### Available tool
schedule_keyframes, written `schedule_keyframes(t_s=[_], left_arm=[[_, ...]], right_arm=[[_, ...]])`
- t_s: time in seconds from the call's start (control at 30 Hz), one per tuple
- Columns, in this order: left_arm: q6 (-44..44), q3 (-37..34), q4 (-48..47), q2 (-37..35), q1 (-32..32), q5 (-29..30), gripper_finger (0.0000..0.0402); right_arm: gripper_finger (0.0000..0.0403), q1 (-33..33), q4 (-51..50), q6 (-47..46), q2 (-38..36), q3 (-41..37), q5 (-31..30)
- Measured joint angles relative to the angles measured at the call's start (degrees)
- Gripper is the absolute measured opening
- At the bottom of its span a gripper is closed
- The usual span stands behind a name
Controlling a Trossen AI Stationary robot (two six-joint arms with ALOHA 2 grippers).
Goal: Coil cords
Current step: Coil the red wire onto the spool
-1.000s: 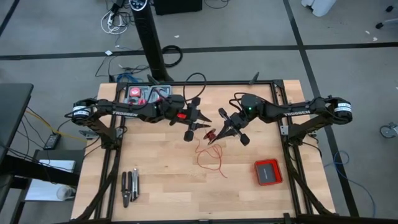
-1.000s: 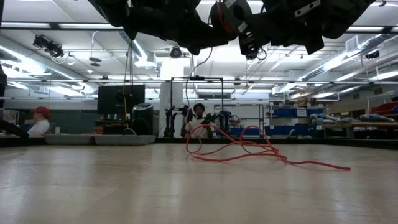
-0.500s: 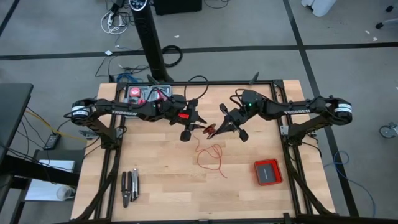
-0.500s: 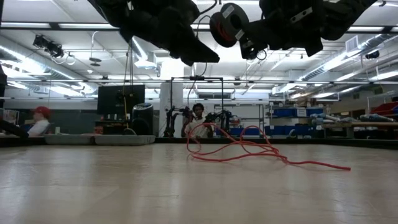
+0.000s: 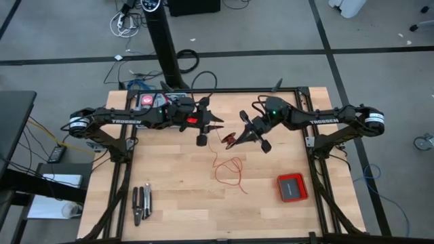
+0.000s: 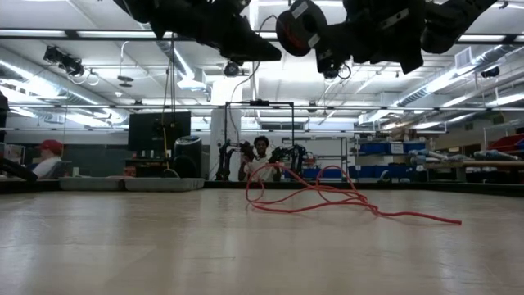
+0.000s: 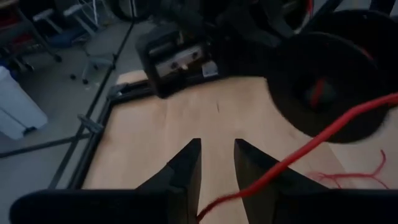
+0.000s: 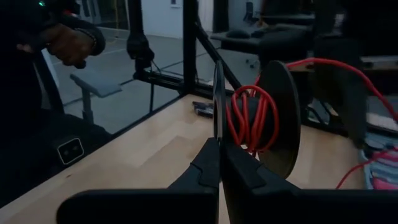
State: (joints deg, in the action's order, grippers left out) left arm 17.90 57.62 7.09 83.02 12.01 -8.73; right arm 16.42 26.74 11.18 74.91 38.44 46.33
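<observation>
A small black spool (image 5: 230, 141) with a red coil (image 8: 249, 121) is held above the table's middle by my right gripper (image 5: 236, 139), which is shut on it. From the spool the thin red wire (image 7: 323, 134) runs to my left gripper (image 5: 218, 125). That gripper is a little open just left of the spool, and the wire passes into the gap between its fingers (image 7: 217, 146). The rest of the wire lies in loose loops (image 5: 230, 169) on the table; the loops also show in the low view (image 6: 327, 197). My right gripper pinches the rim of the spool's near flange (image 8: 217, 118) between its two fingers. The fingers come level from the table's right side. The spool is lifted clear of the table, its flanges on edge. My left gripper has the red wire crossing one finger (image 7: 273, 171) and running far back into the gap. I cannot tell whether it touches.
A flat red square box (image 5: 292, 187) lies at the near right. Pliers (image 5: 141, 203) lie at the near left. A tray of tools (image 5: 159, 103) sits at the far left corner. People show in the room beyond the table (image 6: 262, 160).
My left gripper has drawn back from the spool toward the table's left and far edges, and the wire now runs slack from it to the spool. My right gripper has carried the spool a little toward the far edge. The loops on the table have stayed.
</observation>
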Motion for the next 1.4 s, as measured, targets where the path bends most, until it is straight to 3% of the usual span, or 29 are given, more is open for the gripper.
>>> schedule_keyframes(t_s=[0.83, 1.03, 1.4], left_arm=[[-3.29, 0.01, 2.75, 0.07, -0.11, 0.14, 0.0099], [-3.24, -0.01, 4.30, 0.09, -0.11, -2.64, 0.0099], [-3.12, -0.08, 5.18, 0.13, -0.02, 1.99, 0.0099]], right_arm=[[0.0003, -1.06, -0.81, 3.54, 0.00, 0.00, 1.17], [0.0004, -1.33, -0.29, 3.74, 0.04, 0.00, 1.28], [0.0004, 0.54, 0.76, 2.10, 0.04, 0.00, -0.24]])
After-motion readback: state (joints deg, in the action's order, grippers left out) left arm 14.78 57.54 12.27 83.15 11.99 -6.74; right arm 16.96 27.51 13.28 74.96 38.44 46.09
